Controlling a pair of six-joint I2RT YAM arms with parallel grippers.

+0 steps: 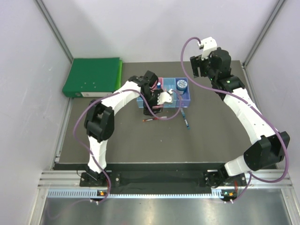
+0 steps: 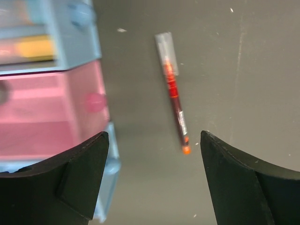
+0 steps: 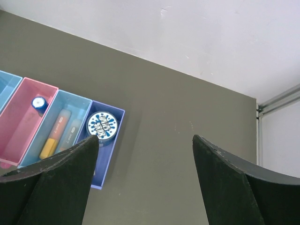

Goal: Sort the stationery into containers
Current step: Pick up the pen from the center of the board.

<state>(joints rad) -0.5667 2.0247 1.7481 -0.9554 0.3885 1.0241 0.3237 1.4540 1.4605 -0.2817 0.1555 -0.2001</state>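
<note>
Near the middle of the dark table mat (image 1: 117,140), two thin pens rest flat and apart from each other: a red pen with a clear cap (image 1: 149,120) on the left and a dark blue pen (image 1: 185,119) to its right. Both lie just in front of the row of four joined translucent plastic bins (image 1: 188,97). The left gripper (image 2: 153,135) hangs over the front of that row, its black fingers spread and grasping nothing. In its wrist view the red pen lies on the mat in the gap between them, beside the pink bin (image 2: 51,112). Within the row, the pink bin holds a small blue-white bottle (image 3: 38,102). The light blue bin (image 3: 74,96) next to it holds an orange-pink marker (image 3: 55,133), and the purple end bin (image 3: 110,154) holds a round blue reel (image 3: 101,125). Farther back, the right gripper (image 3: 145,137) is raised beyond the purple end, released and empty. A big green binder (image 1: 93,75) lies flat at the far left corner.
</note>
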